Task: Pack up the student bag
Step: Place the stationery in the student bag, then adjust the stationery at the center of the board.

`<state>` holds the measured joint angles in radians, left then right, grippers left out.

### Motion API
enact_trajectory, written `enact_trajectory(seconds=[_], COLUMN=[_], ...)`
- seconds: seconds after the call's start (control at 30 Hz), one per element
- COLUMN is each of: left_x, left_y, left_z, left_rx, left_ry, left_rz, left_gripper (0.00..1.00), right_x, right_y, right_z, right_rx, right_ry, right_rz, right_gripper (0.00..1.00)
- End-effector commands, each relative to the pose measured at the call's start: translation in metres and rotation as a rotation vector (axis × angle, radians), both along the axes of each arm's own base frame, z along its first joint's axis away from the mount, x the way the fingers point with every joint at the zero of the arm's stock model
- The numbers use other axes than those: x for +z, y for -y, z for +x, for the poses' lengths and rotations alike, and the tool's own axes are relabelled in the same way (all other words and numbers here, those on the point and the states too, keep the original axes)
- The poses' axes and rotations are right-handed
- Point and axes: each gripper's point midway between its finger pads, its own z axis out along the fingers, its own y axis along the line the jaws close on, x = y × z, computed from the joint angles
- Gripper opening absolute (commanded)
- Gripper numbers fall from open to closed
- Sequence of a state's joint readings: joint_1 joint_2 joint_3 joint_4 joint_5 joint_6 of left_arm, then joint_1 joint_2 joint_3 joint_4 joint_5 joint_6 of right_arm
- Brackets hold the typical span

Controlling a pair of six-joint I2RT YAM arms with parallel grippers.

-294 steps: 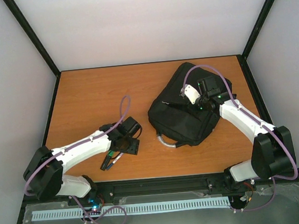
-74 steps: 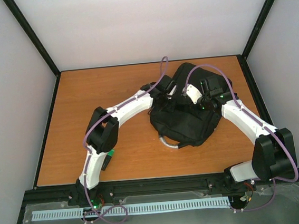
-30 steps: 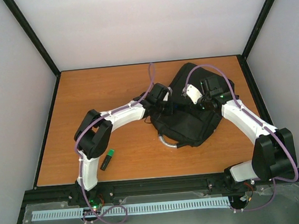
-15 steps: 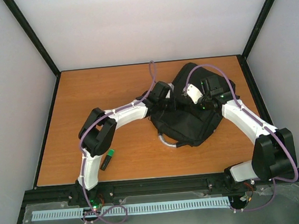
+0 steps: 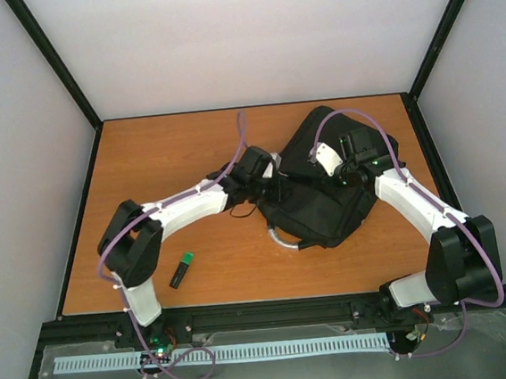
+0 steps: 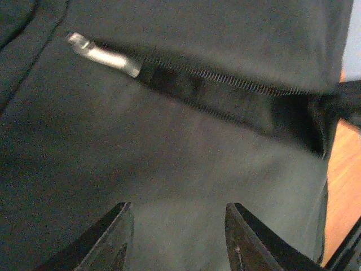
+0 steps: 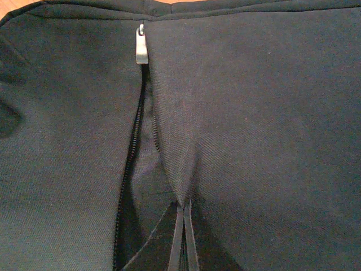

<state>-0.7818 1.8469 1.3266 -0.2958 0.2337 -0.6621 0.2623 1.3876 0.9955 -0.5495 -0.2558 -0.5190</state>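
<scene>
The left pincer [image 6: 175,217] is pulling back toward 9 o'clock, jaws parting on nothing. The right pincer [image 7: 183,231] is pinching the pocket lip of the student bag [image 5: 321,196], lying at 3 o'clock on the tabletop [image 5: 160,154] — limp, slumping fabric, likely best gripped along the zip edge

Both white-shelled arms [image 5: 188,209] have bulky black joints [image 5: 138,250]. A thin purple cable [image 5: 350,111] loops along each. The left gripper [image 6: 177,209] has black, tapered fingers [image 6: 113,240].
</scene>
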Motion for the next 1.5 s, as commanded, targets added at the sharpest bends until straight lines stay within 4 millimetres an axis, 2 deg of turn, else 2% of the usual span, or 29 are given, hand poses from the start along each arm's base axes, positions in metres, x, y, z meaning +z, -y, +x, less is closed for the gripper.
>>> enact_trajectory(seconds=[0.0,0.17,0.33,0.53,0.63,0.8,1.0,1.1,1.33,1.47], left_x=[-0.001,-0.020,-0.032,-0.045,-0.052,-0.058,-0.067,-0.078,-0.088,-0.098], left_y=[-0.045,-0.115,-0.185,-0.242,-0.262,-0.281,-0.286,-0.292,-0.289,-0.286], left_z=[-0.022,-0.041,-0.057,-0.076,-0.087,-0.095,-0.100,-0.106,-0.118,-0.133], left_rx=[0.009,0.097,0.265,0.394,0.439,0.498,0.553,0.571,0.561,0.528], left_ry=[0.026,0.045,0.035,0.027,-0.002,-0.028,-0.107,-0.168,-0.241,-0.297], left_rz=[0.144,0.392,0.606,0.764,0.802,0.796,0.683,0.643,0.576,0.557], left_gripper=[0.54,0.77,0.99,1.00,1.00,1.00,1.00,1.00,1.00,1.00], right_x=[0.006,0.007,0.007,0.007,0.005,0.006,0.003,0.003,0.003,0.002], right_y=[-0.007,-0.008,-0.008,-0.009,-0.009,-0.008,-0.009,-0.009,-0.009,-0.009], right_z=[-0.001,-0.002,-0.002,-0.002,-0.003,-0.002,-0.003,-0.003,-0.003,-0.003], right_rx=[0.031,0.035,0.037,0.038,0.038,0.038,0.042,0.042,0.044,0.047], right_ry=[0.006,0.007,0.008,0.005,-0.001,0.001,-0.007,-0.009,-0.010,-0.012], right_rz=[0.033,0.037,0.038,0.041,0.040,0.038,0.039,0.037,0.037,0.037], right_gripper=[0.03,0.03,0.03,0.03,0.03,0.03,0.03,0.03,0.03,0.03])
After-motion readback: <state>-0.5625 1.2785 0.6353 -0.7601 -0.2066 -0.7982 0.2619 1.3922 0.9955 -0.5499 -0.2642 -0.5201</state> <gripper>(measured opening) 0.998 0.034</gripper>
